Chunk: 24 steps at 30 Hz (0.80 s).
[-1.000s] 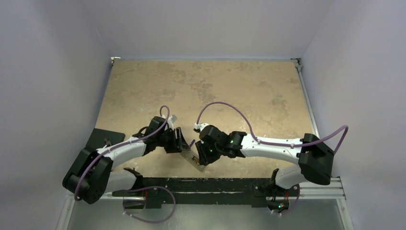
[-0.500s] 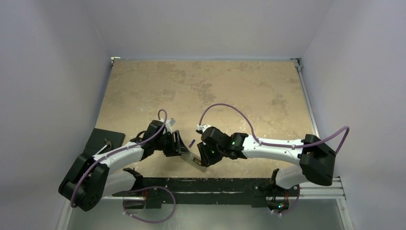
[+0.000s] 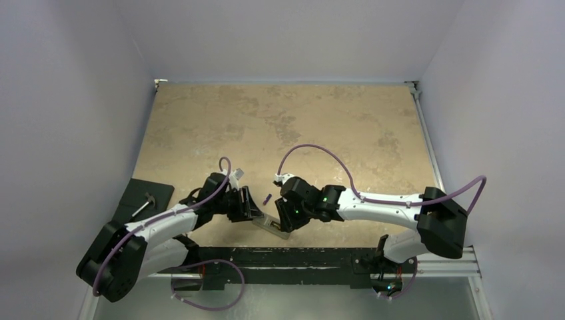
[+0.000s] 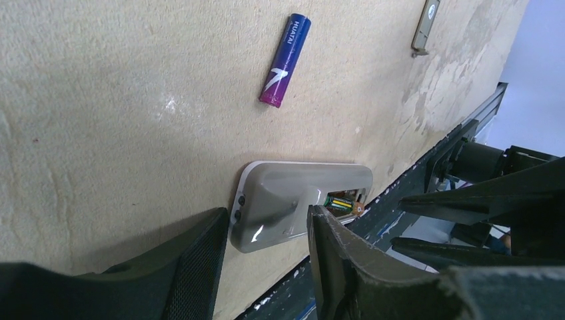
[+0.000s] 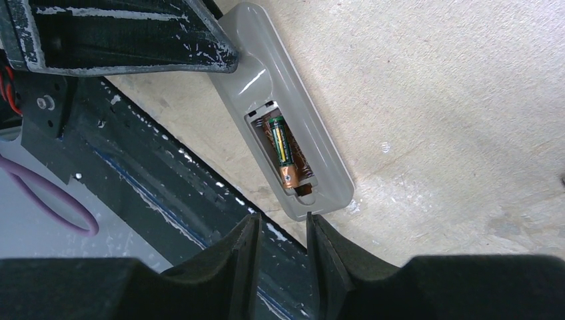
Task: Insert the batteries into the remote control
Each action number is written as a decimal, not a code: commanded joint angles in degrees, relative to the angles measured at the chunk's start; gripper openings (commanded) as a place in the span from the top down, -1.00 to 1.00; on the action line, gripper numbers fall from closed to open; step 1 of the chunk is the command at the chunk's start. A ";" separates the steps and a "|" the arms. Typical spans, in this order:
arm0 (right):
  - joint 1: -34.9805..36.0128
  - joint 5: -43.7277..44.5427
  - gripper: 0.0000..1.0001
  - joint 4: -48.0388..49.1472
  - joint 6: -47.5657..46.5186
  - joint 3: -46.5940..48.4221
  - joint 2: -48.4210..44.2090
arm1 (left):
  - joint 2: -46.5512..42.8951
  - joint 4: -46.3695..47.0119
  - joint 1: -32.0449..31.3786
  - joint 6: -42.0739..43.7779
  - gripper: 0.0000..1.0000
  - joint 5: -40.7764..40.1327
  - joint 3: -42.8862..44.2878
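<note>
Left arm [image 3: 166, 217]: stretched low from its base toward the centre, wrist pointing right.
Left gripper [image 3: 250, 205] [image 4: 266, 219]: tilted downward, jaws set well apart, ribbed pads facing inward.
Right arm [image 3: 380, 207]: stretched low from its base toward the centre, wrist pointing left.
Right gripper [image 3: 283, 223] [image 5: 281, 223]: tilted downward, jaws parted by a narrow gap, nothing between them.
The two grippers face each other, near but not touching.
</note>
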 commanded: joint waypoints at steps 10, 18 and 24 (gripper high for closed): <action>0.20 1.70 0.22 -2.12 -6.02 5.56 3.04 | -2.22 1.55 -0.71 -1.50 0.03 -0.32 -1.06; 0.20 1.80 0.22 -2.84 -8.34 8.75 6.67 | -2.64 0.65 -0.74 -1.27 -0.04 -1.49 -0.65; 0.26 2.19 0.22 -3.28 -9.08 9.44 8.09 | -2.89 -0.97 -0.74 -1.28 -0.07 -1.90 -0.69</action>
